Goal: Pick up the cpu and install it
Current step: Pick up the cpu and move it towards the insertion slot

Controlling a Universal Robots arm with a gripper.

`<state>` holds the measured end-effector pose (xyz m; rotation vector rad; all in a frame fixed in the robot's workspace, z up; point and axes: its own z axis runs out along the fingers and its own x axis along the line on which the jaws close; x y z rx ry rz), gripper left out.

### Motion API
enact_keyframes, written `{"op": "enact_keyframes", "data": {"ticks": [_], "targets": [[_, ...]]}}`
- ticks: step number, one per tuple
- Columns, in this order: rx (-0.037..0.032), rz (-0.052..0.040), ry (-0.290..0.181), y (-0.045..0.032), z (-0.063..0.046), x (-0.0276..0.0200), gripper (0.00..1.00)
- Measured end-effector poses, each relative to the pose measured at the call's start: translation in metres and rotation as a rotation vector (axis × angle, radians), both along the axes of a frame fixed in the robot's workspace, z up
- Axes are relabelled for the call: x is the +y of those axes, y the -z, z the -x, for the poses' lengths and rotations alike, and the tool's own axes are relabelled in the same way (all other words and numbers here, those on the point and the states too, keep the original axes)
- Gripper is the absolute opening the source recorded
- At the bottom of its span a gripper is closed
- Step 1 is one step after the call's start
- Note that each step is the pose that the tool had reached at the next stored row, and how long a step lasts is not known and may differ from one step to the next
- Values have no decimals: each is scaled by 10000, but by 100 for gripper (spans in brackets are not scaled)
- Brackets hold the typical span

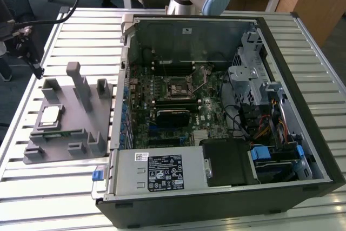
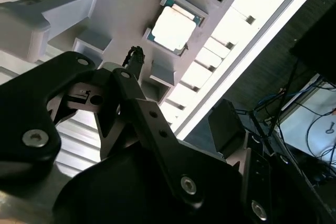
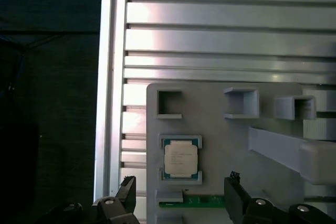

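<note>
On grey jig (image 3: 220, 145) | cpu (image 3: 180, 159) seated, nr gripper (image 3: 180, 184), no contact | gripper wide, empty

The bench (image 1: 59, 187) is a metal top of long pale slats with dark grooves between them. Two things lie directly on it. A grey moulded fixture (image 1: 89, 128) with upright posts and small pockets sits toward the exterior view's left, close to the bench's edge. An open black computer case (image 1: 189, 36) lies on its side just beside the fixture, toward the exterior view's right.
</note>
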<state>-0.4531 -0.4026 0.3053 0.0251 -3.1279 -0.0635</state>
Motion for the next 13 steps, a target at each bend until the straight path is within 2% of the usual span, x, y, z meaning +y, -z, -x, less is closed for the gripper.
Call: {"op": "enact_keyframes", "data": {"ticks": [5, 13], "targets": [[1, 0, -258, 72, 0, -4, 76], [2, 1, -340, 110, 0, -4, 76]]}}
